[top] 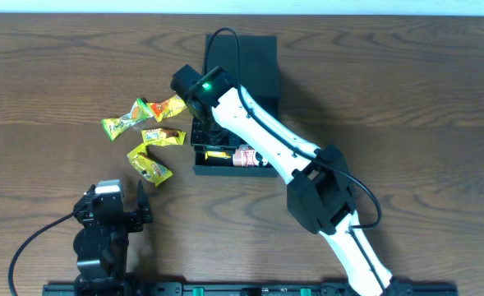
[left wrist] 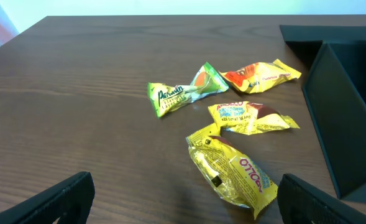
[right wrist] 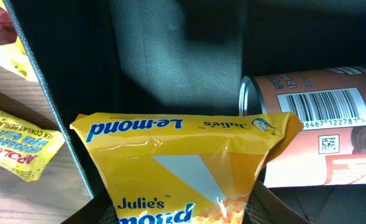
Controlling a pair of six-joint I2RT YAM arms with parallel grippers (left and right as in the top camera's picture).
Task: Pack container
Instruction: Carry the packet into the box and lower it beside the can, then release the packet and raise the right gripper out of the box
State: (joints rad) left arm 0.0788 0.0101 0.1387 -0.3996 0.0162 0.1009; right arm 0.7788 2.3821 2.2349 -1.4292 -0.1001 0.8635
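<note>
Now | right jaws: part-closed on yellow packet [right wrist: 183, 155], held in container [top: 262, 74] beside can [right wrist: 319, 124] for release | left jaws: wide open, empty, poised near loose packets [left wrist: 232, 177]

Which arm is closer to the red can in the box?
Right. The right fingers are inside the box beside the can, holding a snack packet; the left fingers sit open, far outside the box.

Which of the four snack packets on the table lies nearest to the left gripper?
The crumpled yellow packet with red lettering, directly ahead of the left gripper; the green, orange and yellow-brown ones lie farther.
</note>
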